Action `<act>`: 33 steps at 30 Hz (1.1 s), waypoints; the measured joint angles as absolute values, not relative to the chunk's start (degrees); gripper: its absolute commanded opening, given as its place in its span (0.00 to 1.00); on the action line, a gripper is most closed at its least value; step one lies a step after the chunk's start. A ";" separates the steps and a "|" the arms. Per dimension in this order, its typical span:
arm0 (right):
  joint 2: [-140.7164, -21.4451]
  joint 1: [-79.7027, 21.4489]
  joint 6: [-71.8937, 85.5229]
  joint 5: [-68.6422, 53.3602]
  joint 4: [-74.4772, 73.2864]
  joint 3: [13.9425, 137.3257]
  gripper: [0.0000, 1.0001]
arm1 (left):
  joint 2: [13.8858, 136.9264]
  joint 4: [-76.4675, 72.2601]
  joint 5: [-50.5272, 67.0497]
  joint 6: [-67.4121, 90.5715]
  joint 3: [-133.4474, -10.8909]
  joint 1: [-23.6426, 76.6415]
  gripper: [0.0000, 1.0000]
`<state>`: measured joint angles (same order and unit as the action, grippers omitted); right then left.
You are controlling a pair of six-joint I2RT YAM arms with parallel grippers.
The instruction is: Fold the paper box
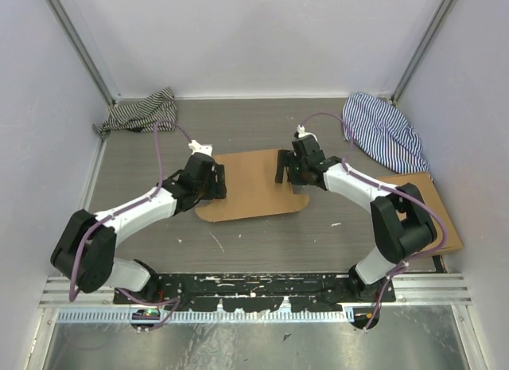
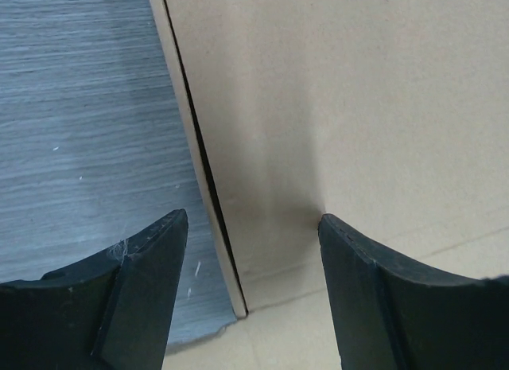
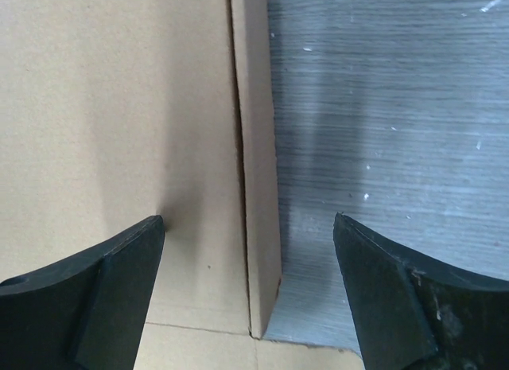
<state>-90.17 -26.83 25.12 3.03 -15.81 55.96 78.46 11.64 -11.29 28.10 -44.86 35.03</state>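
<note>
The paper box [image 1: 253, 184] lies mid-table as a shallow brown cardboard shape with a rounded flap toward the arms. At its left side my left gripper [image 1: 213, 181] stands open. In the left wrist view the box's raised left wall [image 2: 203, 171] runs between the spread fingers [image 2: 143, 262], touching neither. My right gripper [image 1: 286, 168] is open at the box's right side. There the folded right wall [image 3: 258, 187] stands free between the two black fingers [image 3: 382, 266]. The box's flat panel [image 3: 111, 107] fills the left half of the right wrist view.
A striped dark cloth [image 1: 141, 112] lies bunched at the back left and a blue-striped cloth [image 1: 383, 133] at the back right. A flat brown cardboard rectangle [image 1: 433, 203] lies along the right wall, partly under the right arm. Grey walls enclose the table.
</note>
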 measured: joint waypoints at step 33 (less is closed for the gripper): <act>-103.46 -25.45 23.18 4.23 -17.39 73.78 0.96 | 96.60 13.74 -6.68 22.24 -68.36 27.88 0.78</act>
